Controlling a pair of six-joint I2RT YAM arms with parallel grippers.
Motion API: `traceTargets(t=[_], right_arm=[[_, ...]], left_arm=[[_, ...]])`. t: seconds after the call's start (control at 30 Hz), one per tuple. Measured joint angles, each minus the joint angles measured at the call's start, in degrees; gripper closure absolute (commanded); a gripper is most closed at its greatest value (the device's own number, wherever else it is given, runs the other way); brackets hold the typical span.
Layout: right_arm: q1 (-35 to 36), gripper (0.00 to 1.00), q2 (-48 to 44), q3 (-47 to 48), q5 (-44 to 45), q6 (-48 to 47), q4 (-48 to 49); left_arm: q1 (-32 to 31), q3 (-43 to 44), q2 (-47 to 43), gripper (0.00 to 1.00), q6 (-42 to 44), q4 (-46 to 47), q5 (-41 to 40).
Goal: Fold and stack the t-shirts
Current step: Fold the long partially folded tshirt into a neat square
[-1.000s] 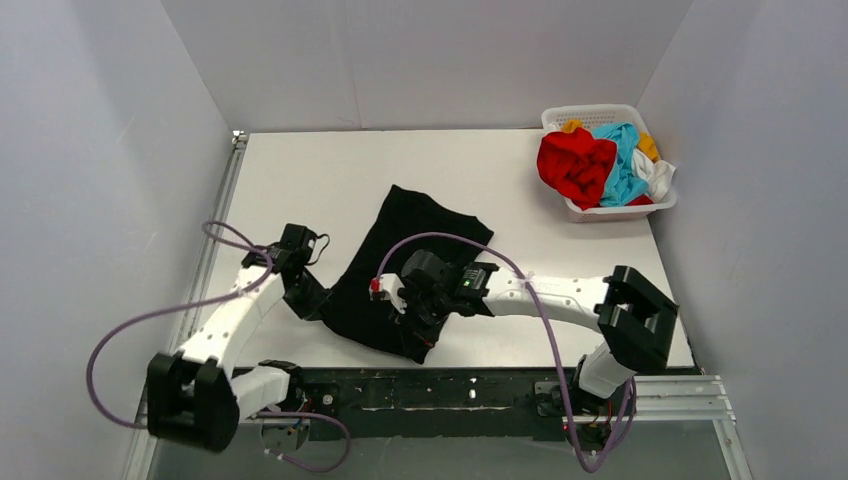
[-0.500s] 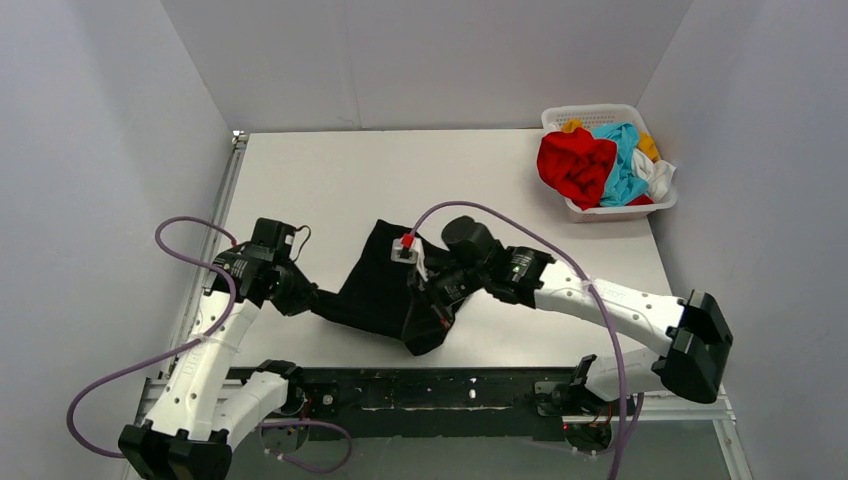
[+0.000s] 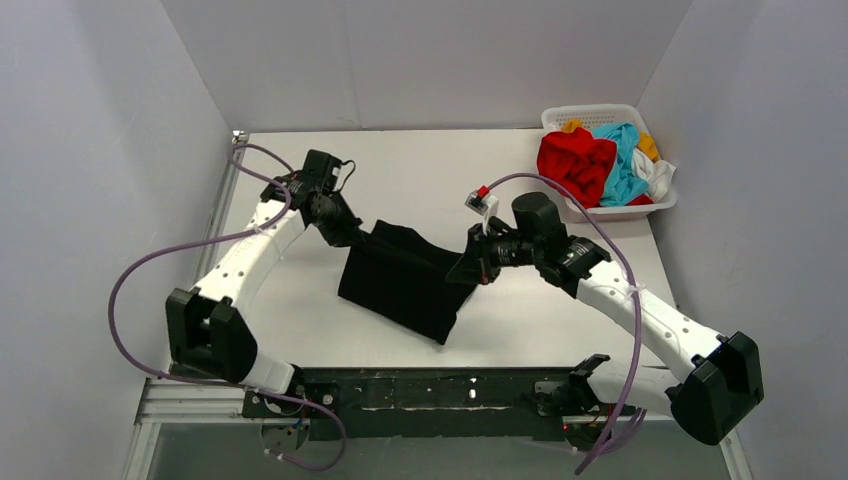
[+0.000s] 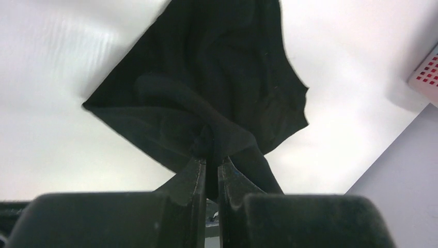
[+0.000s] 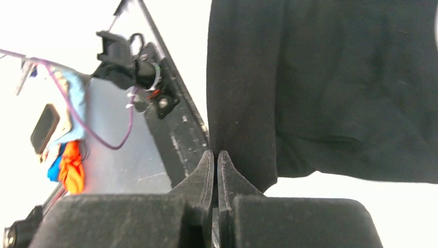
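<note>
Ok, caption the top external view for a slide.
Black t-shirt held by its upper edge in both arms' shut jaws; coloured t-shirts heaped in the basket at far right.

Left arm's stretched forward, elbow bent, left gripper [image 3: 350, 232] pinched tight on the shirt [image 3: 400, 285]. Right arm angles in towards centre, right gripper [image 3: 472, 268] clamped on it too.

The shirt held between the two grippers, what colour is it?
The shirt is plain black, clearest in the top external view.
</note>
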Motion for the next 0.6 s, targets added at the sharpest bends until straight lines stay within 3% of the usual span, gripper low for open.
traceTargets(t=[0.27,0.5,0.57,0.6], right_arm=[[-7.8,0.99,1.6,-2.2,4.3,-0.3,0.4],[-9.8,0.98,11.0,-2.5,10.1,-0.3,3.5],[-10.0,0.74,13.7,-2.5,12.0,-0.3,4.0],[-10.0,0.66,15.2,-2.2,13.1,-0.3,4.0]], left_arm=[[-1.6,10.5,14.6,1.00,2.6,3.7,1.5],[-1.9,17.0,27.8,0.94,5.1,6.0,1.0],[-2.0,20.2,32.3,0.87,5.5,5.8,1.3],[-2.1,21.5,34.0,0.72,5.7,5.5,1.2]])
